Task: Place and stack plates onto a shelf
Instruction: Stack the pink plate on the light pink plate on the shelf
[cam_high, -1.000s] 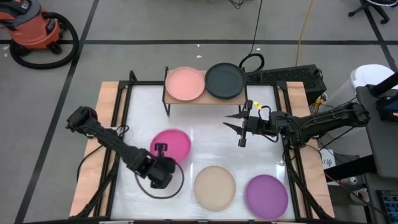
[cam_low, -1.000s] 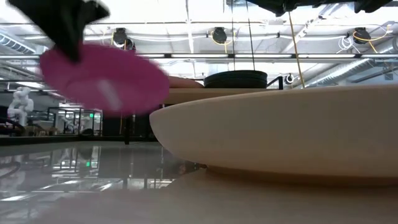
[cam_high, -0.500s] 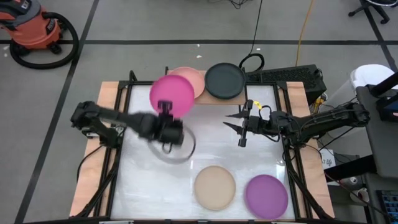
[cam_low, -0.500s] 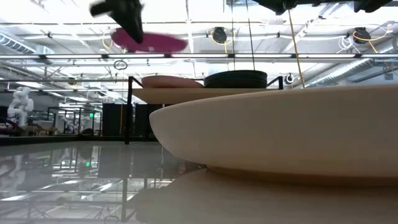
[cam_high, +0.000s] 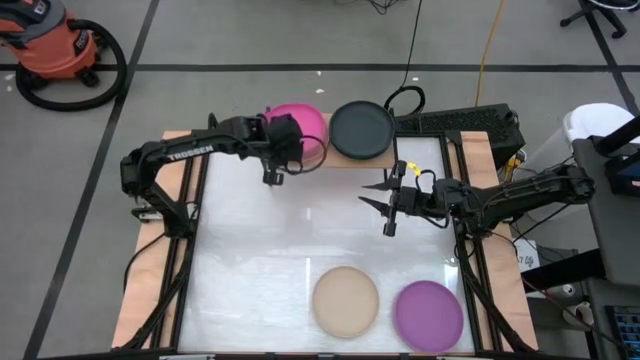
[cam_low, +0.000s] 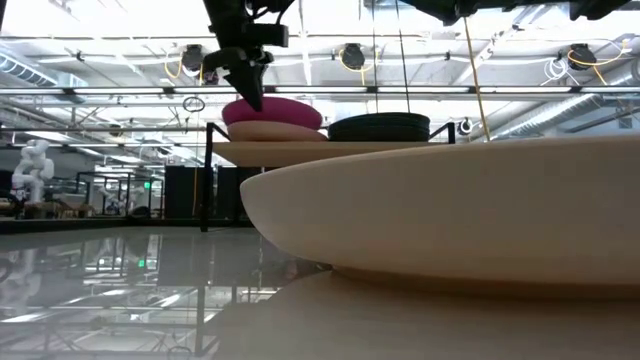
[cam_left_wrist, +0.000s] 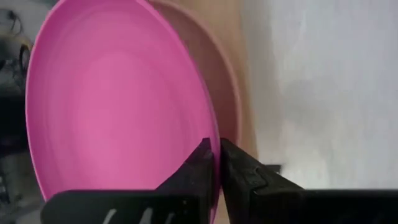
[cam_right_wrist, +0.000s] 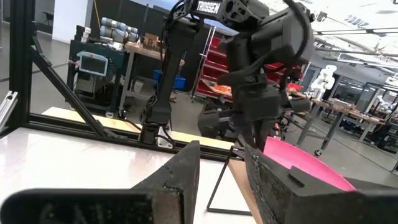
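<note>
Five plates: magenta plate (cam_high: 305, 124), salmon plate (cam_low: 262, 131), charcoal plate (cam_high: 361, 129), beige plate (cam_high: 345, 300), purple plate (cam_high: 428, 314). One shelf (cam_low: 330, 151).

A: Where do the cameras sit?
B: One looks straight down on the whole bench (cam_high: 250, 250). Another lies at bench height, hard against the beige plate (cam_low: 450, 210), facing the shelf (cam_low: 330, 150).
A: The wrist ones?
B: The left rides close behind its tool (cam_left_wrist: 216, 163); the right looks across at the left tool. All share the magenta plate (cam_high: 305, 125).
</note>
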